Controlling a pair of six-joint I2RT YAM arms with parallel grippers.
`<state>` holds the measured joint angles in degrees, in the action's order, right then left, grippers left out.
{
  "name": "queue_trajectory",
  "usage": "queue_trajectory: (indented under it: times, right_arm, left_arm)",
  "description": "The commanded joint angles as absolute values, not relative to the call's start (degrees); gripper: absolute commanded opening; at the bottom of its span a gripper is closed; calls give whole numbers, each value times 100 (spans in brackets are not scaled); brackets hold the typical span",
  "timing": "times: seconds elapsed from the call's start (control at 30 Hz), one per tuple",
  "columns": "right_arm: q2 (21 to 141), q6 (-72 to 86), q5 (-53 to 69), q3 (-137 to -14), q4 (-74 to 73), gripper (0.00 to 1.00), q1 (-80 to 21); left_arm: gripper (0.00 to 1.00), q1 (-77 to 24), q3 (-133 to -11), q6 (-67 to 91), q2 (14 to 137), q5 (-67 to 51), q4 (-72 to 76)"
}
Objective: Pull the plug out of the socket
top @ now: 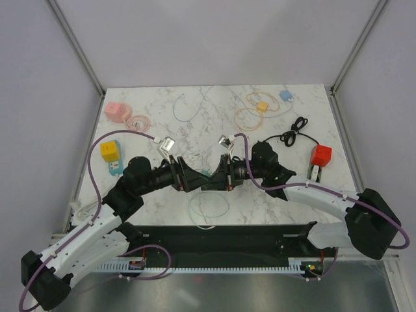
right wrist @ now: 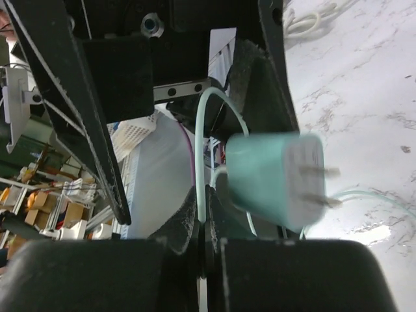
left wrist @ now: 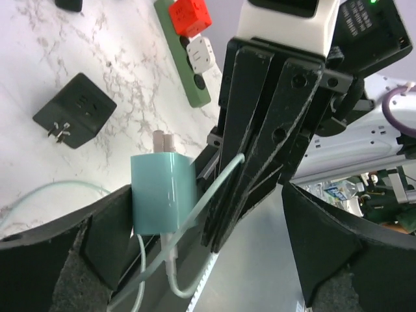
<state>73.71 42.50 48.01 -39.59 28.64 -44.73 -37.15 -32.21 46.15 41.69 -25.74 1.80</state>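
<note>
A teal plug (left wrist: 162, 195) with two prongs and a teal cable hangs above the table between both grippers, free of any socket. It shows blurred in the right wrist view (right wrist: 273, 179) and small in the top view (top: 205, 174). My right gripper (right wrist: 207, 195) is shut on the teal cable (right wrist: 203, 130) just behind the plug; its closed fingers also show in the left wrist view (left wrist: 224, 227). My left gripper (left wrist: 207, 195) is open wide, and the plug lies against its left finger (left wrist: 97, 253). The two grippers meet at mid-table (top: 195, 181) (top: 216, 181).
A green power strip (left wrist: 188, 71) with a red cube and a white plug lies at the right (top: 314, 172). A black adapter (left wrist: 75, 109) lies nearby. A yellow cube (top: 109, 151), pink plug (top: 116, 109), yellow plug (top: 262, 106) and coiled cables lie farther back.
</note>
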Motion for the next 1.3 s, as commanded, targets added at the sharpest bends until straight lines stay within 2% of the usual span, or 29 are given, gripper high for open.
queue_trajectory:
  times: [0.0,0.3,0.47,0.67,0.87,1.07,1.27]
  right_arm:
    - [7400,3938,4430,-4104,2849,0,-4456]
    - [7813,3692,3798,-4402,2383,0,-4386]
    - [8190,3200,3042,-4974,1100,0,-4377]
    - [8586,2874,2251,-5940,150,0,-4359]
    - [9569,2822,1855,-8274,-894,0,-3825]
    - [10563,2638,1188,-10436,-1695,0,-2973]
    - [11741,2224,238,-12037,-2004,0,-2331]
  left_arm:
    - [100,-3744,-3428,4650,4122,-2435,35]
    - [100,-3735,-3638,4307,3982,-1706,-922]
    - [100,-3744,-4025,4201,4157,-573,-2211]
    - [100,-3744,-4192,4315,3938,350,-2855]
    - [100,-3744,-4938,4641,3586,1914,-4164]
    - [100,-3735,-5264,4360,2911,2162,-4456]
    - [98,-3744,-5493,4140,2716,1969,-4474]
